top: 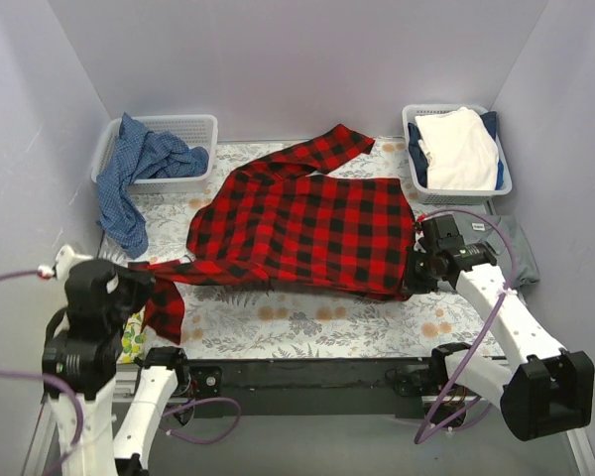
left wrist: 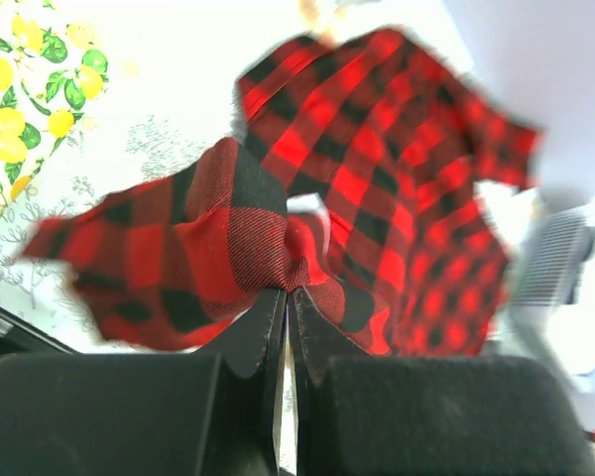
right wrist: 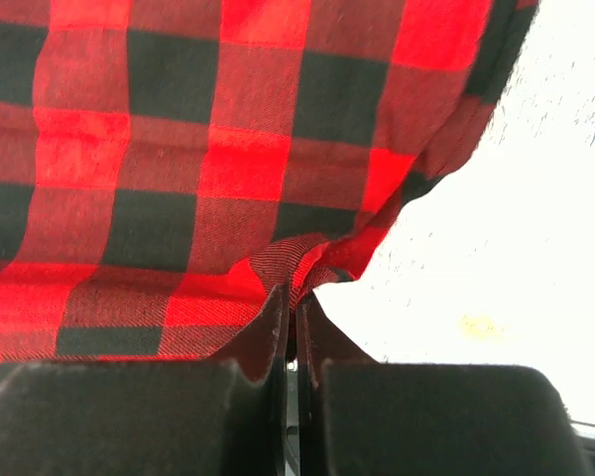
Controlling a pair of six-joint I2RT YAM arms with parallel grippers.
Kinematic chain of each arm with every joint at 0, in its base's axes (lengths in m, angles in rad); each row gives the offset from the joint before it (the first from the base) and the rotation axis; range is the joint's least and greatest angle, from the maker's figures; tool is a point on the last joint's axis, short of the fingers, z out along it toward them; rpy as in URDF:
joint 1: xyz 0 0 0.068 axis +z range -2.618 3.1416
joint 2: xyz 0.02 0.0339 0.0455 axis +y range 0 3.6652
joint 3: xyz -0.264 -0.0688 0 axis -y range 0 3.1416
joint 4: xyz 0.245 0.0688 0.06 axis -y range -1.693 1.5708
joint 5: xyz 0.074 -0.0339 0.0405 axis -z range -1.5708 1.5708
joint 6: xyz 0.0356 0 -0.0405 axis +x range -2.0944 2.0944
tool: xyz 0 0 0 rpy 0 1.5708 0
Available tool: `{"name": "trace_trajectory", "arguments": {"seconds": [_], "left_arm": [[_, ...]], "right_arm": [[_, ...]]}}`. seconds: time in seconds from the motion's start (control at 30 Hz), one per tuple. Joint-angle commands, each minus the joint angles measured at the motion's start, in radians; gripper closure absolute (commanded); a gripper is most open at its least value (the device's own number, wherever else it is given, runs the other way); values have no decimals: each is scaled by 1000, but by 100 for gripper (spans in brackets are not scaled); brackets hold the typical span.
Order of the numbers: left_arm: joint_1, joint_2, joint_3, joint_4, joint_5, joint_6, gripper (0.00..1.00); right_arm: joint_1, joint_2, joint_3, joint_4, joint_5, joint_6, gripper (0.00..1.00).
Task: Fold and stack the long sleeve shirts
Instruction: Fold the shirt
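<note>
Two thin pinches hold the shirt (top: 307,228): the left gripper (left wrist: 286,297) is pressed together on a sleeve end at the near left of the table (top: 307,322), the right gripper (right wrist: 294,297) on the body's right edge. Either fold of cloth could slip out if the arms pull unevenly, and the body would bunch. The shirt lies mid-table, long axis left to right. One sleeve points far right, the other near left. Which end is the collar, I cannot tell.

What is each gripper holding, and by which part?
Both grip the red plaid shirt: the left gripper pinches a sleeve, the right gripper pinches the body's edge at its near right corner.
</note>
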State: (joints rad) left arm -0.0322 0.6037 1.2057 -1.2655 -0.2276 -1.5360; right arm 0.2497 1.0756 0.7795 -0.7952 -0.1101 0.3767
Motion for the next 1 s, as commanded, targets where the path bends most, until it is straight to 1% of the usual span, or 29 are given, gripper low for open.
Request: {"name": "trace_trajectory", "arguments": {"seconds": [0.0, 0.07, 0.13, 0.23, 0.33, 0.4, 0.43, 0.47, 0.5, 0.57, 0.6, 0.67, 0.73, 0.8, 0.87, 0.9, 0.97], "left_arm": [[5, -154, 17, -124, -73, -82, 100], [5, -170, -15, -118, -64, -84, 100], [5, -145, -29, -103, -73, -72, 100], [5, -108, -21, -39, -136, -15, 100], [5, -44, -9, 40, -206, 49, 100], [6, 25, -12, 102, -228, 115, 100], [5, 54, -12, 124, -230, 140, 100], [5, 95, -17, 155, -222, 175, 100], [5, 119, -27, 210, -222, 219, 100], [5, 159, -34, 245, -242, 235, 100], [5, 195, -43, 299, -236, 252, 100], [2, 220, -54, 350, -243, 286, 99], [2, 251, -66, 412, -233, 330, 97], [0, 266, -81, 483, -195, 368, 90], [0, 294, -103, 526, -159, 425, 89], [-3, 309, -103, 567, -113, 450, 89], [-12, 361, -95, 597, -75, 485, 90]], "right_arm": [[-4, -57, -46, -65, 7, 21, 99], [-4, -56, -66, -64, -3, 21, 99], [-4, -42, -71, -65, -13, 14, 99], [-4, -6, -66, -67, 4, -1, 99], [-4, 38, -49, -97, 59, -7, 99], [-4, 58, -23, -110, 133, -1, 99], [-4, 57, -11, -110, 159, 2, 99], [-6, 57, 7, -107, 227, 8, 99], [-4, 60, 39, -105, 256, 10, 99], [-4, 87, 76, -90, 308, -2, 99], [-6, 104, 107, -85, 320, -7, 99], [-6, 160, 133, -76, 334, -15, 99], [-6, 196, 164, -49, 320, -21, 99], [-7, 245, 182, -9, 291, -33, 99], [-6, 305, 213, 7, 268, -36, 99], [-7, 325, 222, 13, 259, -44, 99], [-6, 372, 240, 22, 247, -48, 99]]}}
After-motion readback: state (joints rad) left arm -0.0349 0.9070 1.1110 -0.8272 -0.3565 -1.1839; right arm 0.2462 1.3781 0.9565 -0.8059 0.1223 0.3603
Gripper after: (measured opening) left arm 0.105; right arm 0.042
